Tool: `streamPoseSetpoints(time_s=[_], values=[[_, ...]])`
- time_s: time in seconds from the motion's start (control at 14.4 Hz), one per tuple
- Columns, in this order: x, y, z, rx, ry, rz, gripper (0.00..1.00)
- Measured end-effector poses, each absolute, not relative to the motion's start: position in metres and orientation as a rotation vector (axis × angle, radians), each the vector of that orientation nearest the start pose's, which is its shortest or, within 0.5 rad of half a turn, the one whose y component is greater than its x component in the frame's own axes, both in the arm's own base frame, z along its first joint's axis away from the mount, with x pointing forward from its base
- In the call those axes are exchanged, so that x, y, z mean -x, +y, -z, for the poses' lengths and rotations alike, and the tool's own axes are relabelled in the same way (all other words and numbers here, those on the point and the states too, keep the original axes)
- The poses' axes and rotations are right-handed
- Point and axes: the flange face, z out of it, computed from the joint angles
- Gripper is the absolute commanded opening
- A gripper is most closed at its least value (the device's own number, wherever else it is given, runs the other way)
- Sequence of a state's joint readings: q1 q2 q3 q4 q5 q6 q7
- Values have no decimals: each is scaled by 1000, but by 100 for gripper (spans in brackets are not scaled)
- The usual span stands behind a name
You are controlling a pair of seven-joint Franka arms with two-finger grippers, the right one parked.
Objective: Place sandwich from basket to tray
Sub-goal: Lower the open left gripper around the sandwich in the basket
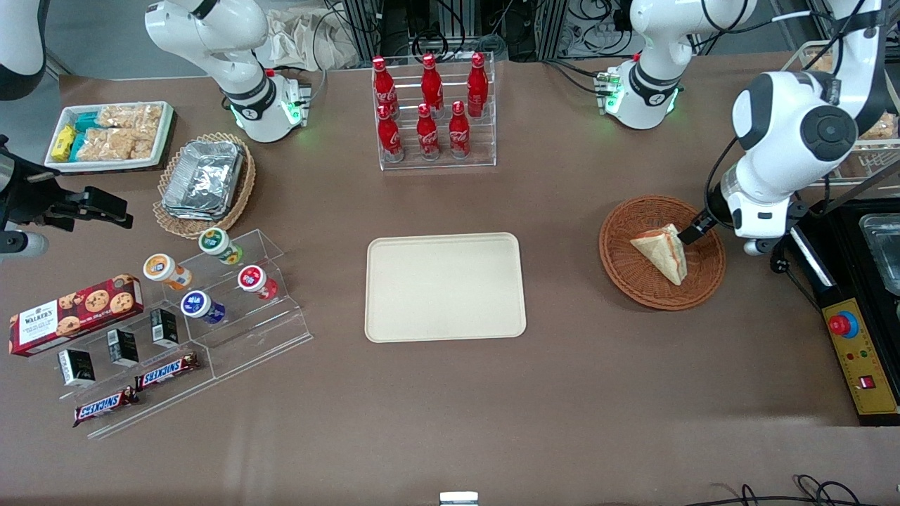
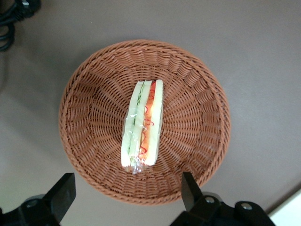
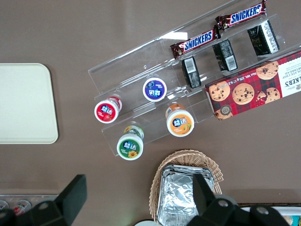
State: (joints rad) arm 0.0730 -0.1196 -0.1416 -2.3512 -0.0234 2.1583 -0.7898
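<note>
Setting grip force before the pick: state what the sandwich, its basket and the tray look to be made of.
Sandwich: soft white bread, seemingly wrapped in clear film, judging by glints and a crinkled tail.
Basket: woven wicker or rattan-like strands, reddish-brown with a slight sheen.
Tray: probably plastic, matte cream, smooth with a moulded rim.
The gripper is open above the basket's rim, touching nothing.

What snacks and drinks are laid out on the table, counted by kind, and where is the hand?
Red cola bottles: 6
Yogurt cups: 4
Snickers bars: 2
Small black boxes: 3
Cookie box: 1
Sandwich: 1, in the basket
Total: 17
The hand hangs open above the sandwich; the tray is bare.
</note>
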Motion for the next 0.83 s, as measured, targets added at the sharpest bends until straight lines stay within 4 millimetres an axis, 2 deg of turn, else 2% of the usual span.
streamPoseSetpoints(time_s=[0.49,0.83], values=[[-457,-31,-308,2896,-1188,-57,100],[-447,-30,-274,2905,-1197,-40,100]])
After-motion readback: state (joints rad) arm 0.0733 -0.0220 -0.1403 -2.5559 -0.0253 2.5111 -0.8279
